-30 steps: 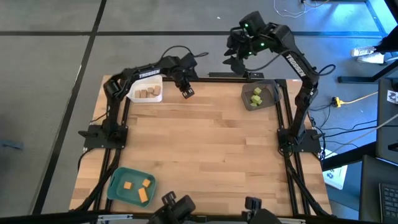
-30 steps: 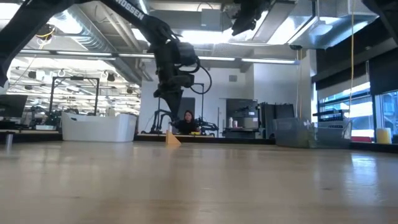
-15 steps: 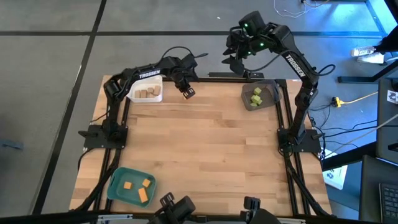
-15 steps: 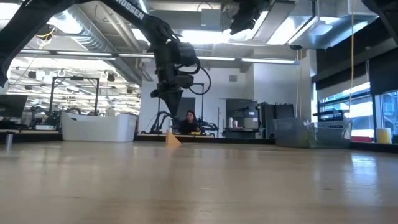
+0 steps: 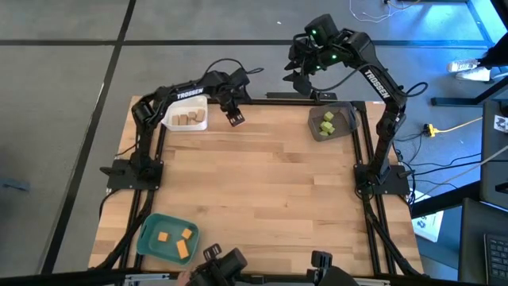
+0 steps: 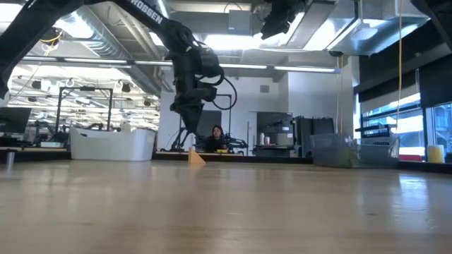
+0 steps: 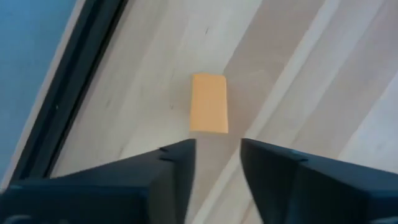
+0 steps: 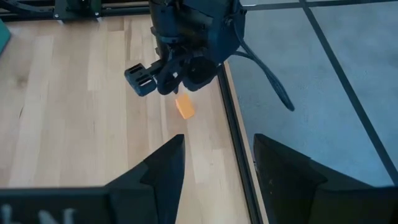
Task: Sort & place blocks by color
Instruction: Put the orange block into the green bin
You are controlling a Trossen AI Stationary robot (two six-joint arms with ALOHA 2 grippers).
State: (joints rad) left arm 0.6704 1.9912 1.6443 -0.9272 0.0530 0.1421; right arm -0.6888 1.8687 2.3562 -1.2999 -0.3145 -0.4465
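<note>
3 orange blocks (image 5: 182, 249) lie in the teal tray (image 5: 148, 242) at the near left corner of your table (image 5: 270, 191), a top of pale wooden planks with black rails along its sides. 1 more orange block (image 7: 209, 104) lies flat on the bare wood near the far edge, close beside the black rail (image 7: 68, 93), and the low view shows it as a small orange wedge (image 6: 195, 156) on the far stretch of the top. Your left claw (image 5: 236, 118) hangs just above that block, its 2 fingers (image 7: 180, 155) spread with a clear gap and nothing between them; the block sits just beyond the fingertips, not touched. To its left, the white tray (image 5: 176, 110) in the far left corner holds the tan blocks (image 5: 188, 119). The grey tray (image 5: 343, 123) in the far right corner holds the green blocks (image 5: 327, 123). Your right claw (image 5: 302, 78) is raised high past the far edge of the table, and its wrist view shows its fingers (image 8: 165, 168) spread and empty. Around the table you have grey floor crossed by dark lines, with cables trailing on the right. Beyond the far edge the low view opens into a large hall with ceiling lights, benches, bright windows on the right and a person (image 6: 214, 137) seated well back.
</note>
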